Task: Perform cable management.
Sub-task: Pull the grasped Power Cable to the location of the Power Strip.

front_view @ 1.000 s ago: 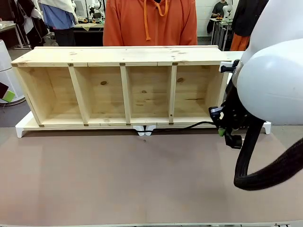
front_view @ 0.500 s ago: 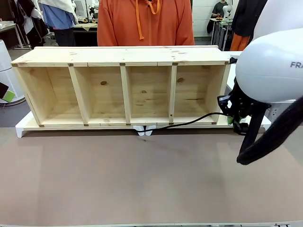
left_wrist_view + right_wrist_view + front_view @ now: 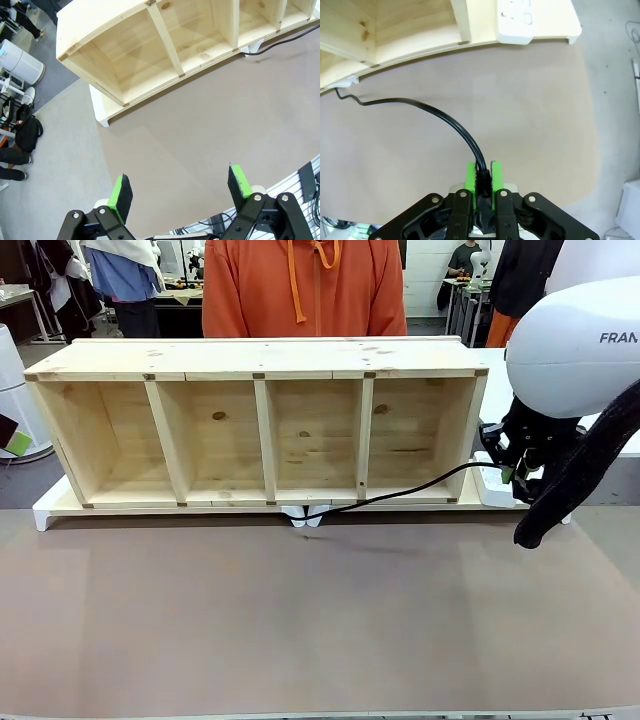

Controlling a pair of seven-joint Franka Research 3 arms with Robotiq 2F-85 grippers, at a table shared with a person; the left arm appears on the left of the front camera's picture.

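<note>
The cable is a thin black cord. It runs from white clips under the middle of the wooden shelf up to my right gripper by the shelf's right end. In the right wrist view my right gripper is shut on the cable's plug end, and the cable arcs away to the shelf's foot. My left gripper hangs open high above the brown table, with nothing between its green pads.
A white power strip lies on the shelf's white base at the right end, just beside my right gripper; it also shows as the power strip. A person in an orange hoodie stands behind the shelf. The brown table stretches in front.
My right gripper has moved right and away from the camera with the cable end, from the shelf's front right corner to the power strip. The cable's end is still off the table.
</note>
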